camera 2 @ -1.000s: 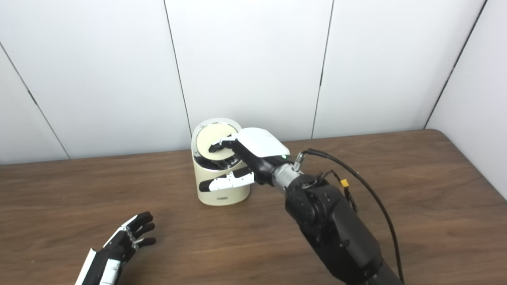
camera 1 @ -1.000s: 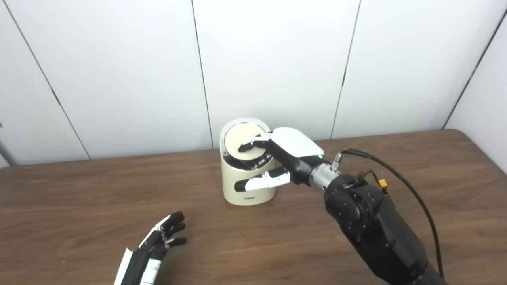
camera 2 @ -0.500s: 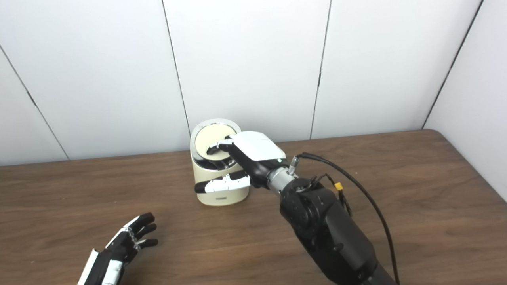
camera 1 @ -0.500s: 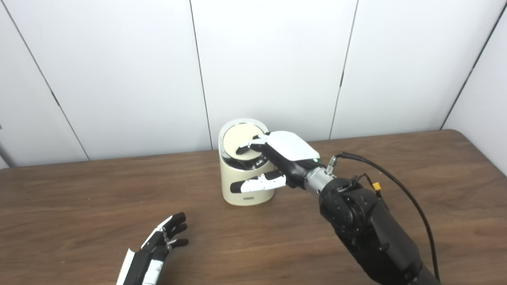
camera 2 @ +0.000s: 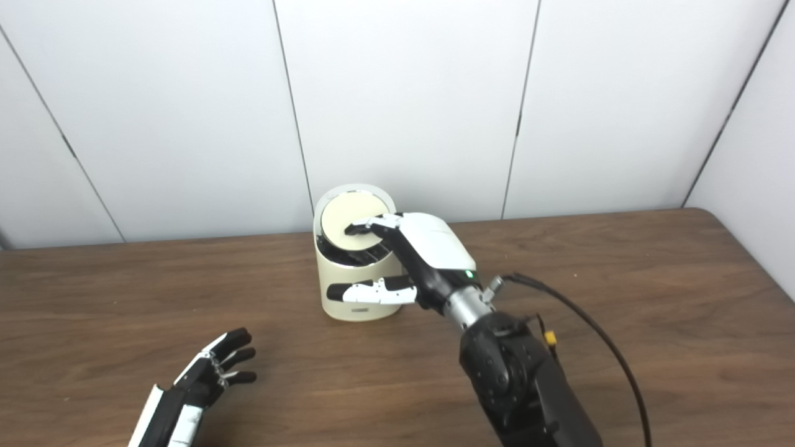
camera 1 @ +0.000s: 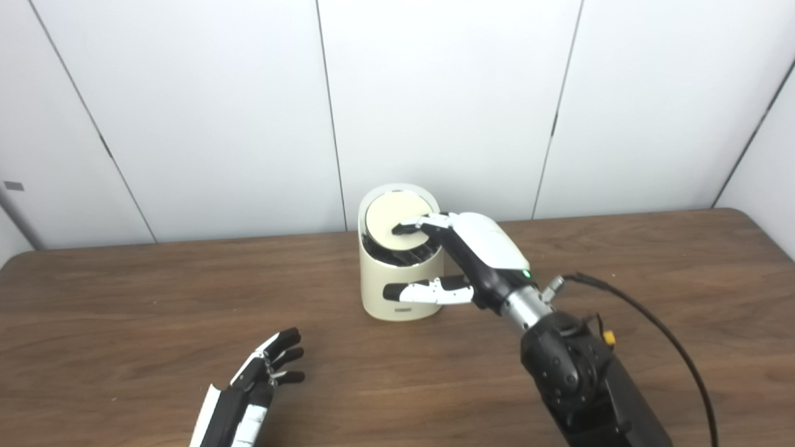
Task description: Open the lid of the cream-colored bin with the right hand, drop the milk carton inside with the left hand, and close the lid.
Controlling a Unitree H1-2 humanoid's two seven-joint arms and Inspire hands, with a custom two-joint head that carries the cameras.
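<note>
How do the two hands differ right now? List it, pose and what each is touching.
The right hand reaches out to the cream-colored bin, fingertips on its tilted lid and thumb against the bin's front; the left hand lies low over the table, apart from the bin. The right hand is raised at bin height, the left near the picture's bottom edge. Both are open and hold nothing; no milk carton shows.

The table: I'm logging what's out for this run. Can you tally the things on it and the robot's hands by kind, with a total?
Cream-colored bin: 1, lid tilted
Milk carton: 0 in view
Robot hands: 2, left hand open, right hand at the bin
Total: 3
</note>
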